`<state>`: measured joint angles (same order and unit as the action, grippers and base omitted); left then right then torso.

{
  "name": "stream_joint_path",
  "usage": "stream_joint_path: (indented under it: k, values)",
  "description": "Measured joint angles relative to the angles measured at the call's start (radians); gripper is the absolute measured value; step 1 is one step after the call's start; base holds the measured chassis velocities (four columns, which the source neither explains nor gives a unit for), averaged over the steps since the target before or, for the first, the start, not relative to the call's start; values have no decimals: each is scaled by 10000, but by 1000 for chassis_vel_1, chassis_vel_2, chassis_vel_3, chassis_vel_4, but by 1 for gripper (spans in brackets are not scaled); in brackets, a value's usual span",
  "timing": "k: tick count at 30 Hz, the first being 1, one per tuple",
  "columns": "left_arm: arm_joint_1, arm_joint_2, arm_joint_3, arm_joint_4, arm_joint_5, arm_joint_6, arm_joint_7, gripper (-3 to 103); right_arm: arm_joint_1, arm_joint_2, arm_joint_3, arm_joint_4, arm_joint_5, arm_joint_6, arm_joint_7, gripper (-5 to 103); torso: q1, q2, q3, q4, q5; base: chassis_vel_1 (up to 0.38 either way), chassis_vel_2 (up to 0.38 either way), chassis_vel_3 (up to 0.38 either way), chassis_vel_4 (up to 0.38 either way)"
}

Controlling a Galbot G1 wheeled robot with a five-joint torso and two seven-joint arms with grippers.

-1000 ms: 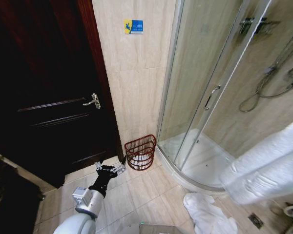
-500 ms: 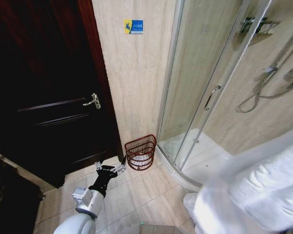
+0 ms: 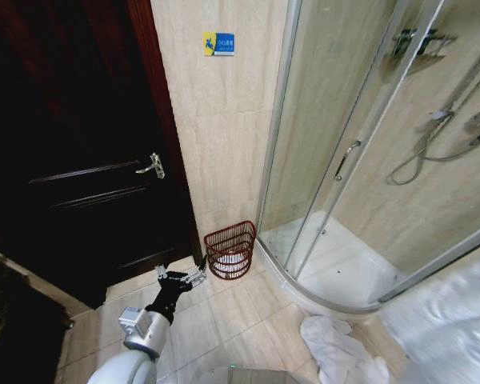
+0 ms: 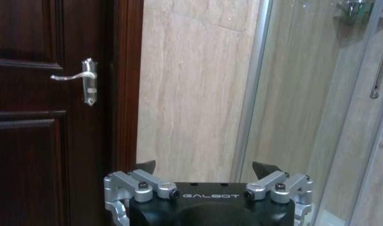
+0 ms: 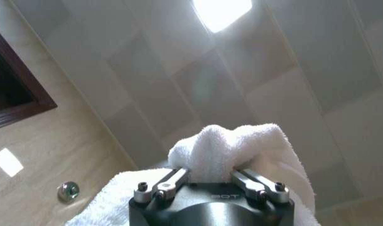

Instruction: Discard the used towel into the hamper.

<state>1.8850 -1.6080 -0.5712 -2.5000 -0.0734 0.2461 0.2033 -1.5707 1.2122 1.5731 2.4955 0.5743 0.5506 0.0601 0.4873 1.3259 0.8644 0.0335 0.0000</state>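
Observation:
In the right wrist view my right gripper [image 5: 207,178] is shut on a fold of white towel [image 5: 232,143], held up toward the ceiling. A blurred white mass [image 3: 452,320] at the head view's lower right is that arm or the towel; I cannot tell which. The hamper [image 3: 230,250], a reddish-brown wire basket, stands on the floor against the tiled wall between the door and the shower. My left gripper [image 3: 180,278] is held level well above the floor, open and holding nothing; its open fingers [image 4: 144,166] face the wall.
A crumpled white cloth [image 3: 340,352] lies on the floor tiles by the shower's curved base [image 3: 304,292]. The dark wooden door [image 3: 72,160] with a metal handle [image 3: 152,166] is shut on the left. Glass shower panels [image 3: 328,136] stand on the right.
The blurred white mass on the right has shifted toward the right edge, uncovering the shower floor and the cloth on the tiles. The left arm and hamper have not moved.

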Motion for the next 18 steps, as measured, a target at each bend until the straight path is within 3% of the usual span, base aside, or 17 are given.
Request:
stream_joint_path:
  k: [5,8,18]
  values:
    - [0,0,0,0,0,0,0,100,-276,408,-421,67,399,-593,99,9,0,0,0,-1,-1,0,0,0,0]
    - [0,0,0,0,0,0,0,100,-581,740,-792,66,954,-1483,325,9,0,0,0,-3,3,0,0,0,0]
    - [0,0,0,0,0,0,0,100,-334,473,-1051,63,616,-1998,590,9,0,-2,0,-1,1,0,0,0,0]
